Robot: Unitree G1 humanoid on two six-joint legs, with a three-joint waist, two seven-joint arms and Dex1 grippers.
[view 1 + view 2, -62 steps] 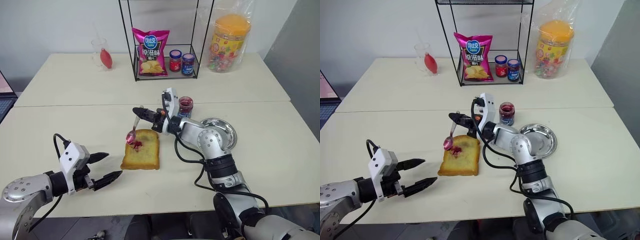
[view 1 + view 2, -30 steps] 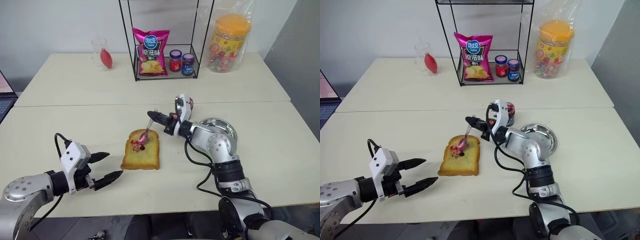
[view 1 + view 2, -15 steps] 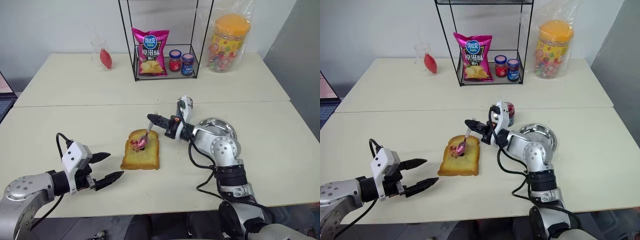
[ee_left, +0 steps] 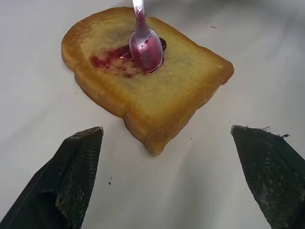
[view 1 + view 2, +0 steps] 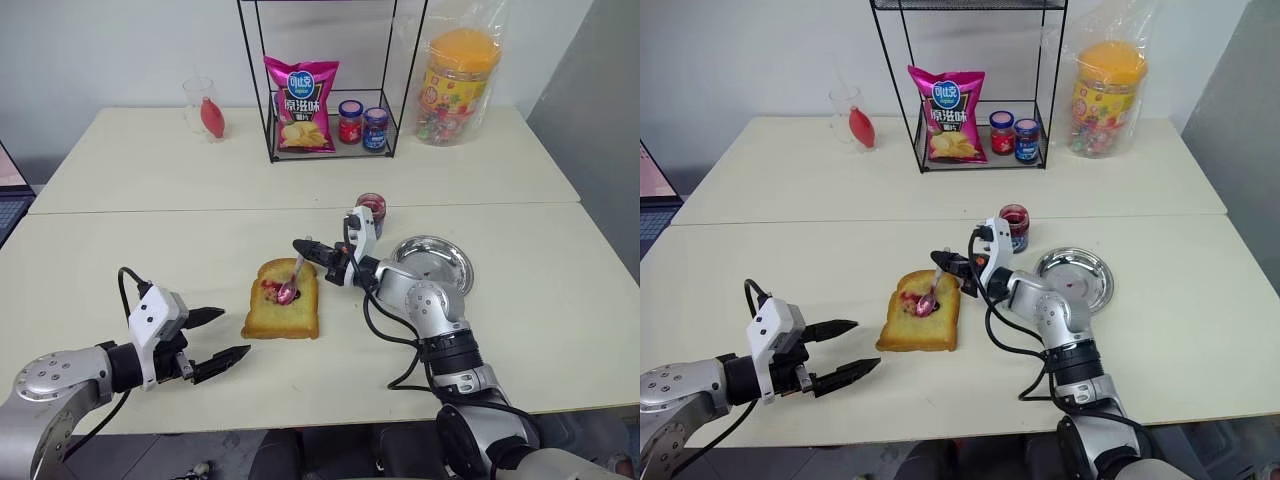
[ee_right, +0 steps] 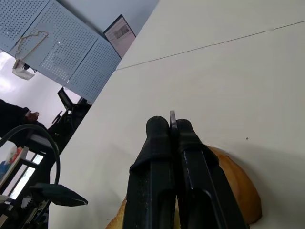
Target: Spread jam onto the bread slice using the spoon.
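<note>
The right gripper (image 5: 305, 248) pinched the spoon (image 5: 291, 283) handle, bowl angled down just below it onto the bread slice (image 5: 283, 301) to smear jam (image 4: 112, 57), while the left gripper (image 5: 222, 335) waited wide open and empty nearby.

Silver jointed arms, white wrist blocks, looping black cables, black tapered jaws, seemingly fine-textured.

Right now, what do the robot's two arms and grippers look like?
Both arms are silvery metal with rounded joint housings and black sections. Each wrist carries a white boxy block with loose black cables looping off it. The left gripper has two slim, pointed black fingers; the wrist view shows their pads finely textured. The right gripper has matching black fingers.
</note>
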